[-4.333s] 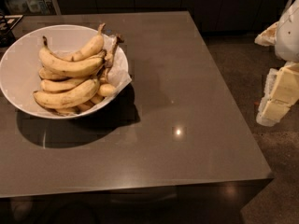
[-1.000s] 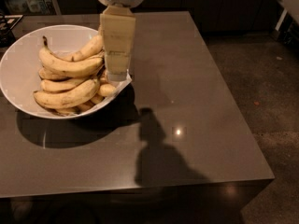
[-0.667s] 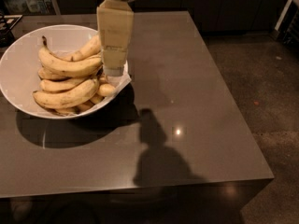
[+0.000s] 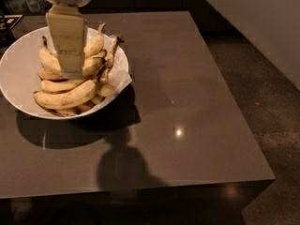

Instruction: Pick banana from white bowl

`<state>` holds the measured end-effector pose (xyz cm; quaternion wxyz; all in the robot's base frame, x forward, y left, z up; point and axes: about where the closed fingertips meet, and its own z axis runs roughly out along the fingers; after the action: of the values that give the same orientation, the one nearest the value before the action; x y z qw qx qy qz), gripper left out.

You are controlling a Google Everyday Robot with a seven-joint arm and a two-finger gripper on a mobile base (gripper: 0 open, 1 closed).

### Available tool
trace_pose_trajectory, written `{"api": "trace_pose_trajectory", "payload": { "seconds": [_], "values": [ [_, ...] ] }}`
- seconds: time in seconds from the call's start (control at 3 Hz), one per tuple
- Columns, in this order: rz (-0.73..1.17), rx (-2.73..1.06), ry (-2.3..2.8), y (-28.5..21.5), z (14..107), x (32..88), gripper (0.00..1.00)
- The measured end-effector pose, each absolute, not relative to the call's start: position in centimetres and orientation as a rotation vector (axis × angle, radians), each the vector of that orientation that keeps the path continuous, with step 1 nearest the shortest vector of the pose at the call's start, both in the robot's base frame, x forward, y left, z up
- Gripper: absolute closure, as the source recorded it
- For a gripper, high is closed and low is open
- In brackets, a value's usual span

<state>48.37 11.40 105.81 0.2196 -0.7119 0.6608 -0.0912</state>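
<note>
Squarely over the fruit: the tool (image 4: 70, 70) hangs above the white bowl (image 4: 18, 62), its lower end over the banana pile.

The bananas (image 4: 65, 97) lie heaped in the bowl at the far left of the bench (image 4: 187, 88). Their long axes run roughly left to right across the view, and their stems bunch toward the right rim. The uppermost banana (image 4: 47, 60) crosses directly beneath the tool, so the target lies straight below rather than off to one side. Whether the tool is open, or has already closed on a banana, cannot be told, because its own body hides its tip. My judgement is that the coming move is a short vertical one, with no sideways reach needed.
</note>
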Motion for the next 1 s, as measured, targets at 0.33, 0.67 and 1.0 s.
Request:
{"api": "trace_pose_trajectory", "payload": {
  "seconds": [0.33,0.67,1.0],
  "values": [
    [-0.22,-2.01,1.826,14.1,104.5,49.1,0.0],
    [-0.164,-2.011,1.885,15.1,102.6,50.8,0.04],
    [-0.096,-2.032,1.933,16.2,100.3,51.8,0.13]
  ]
}}
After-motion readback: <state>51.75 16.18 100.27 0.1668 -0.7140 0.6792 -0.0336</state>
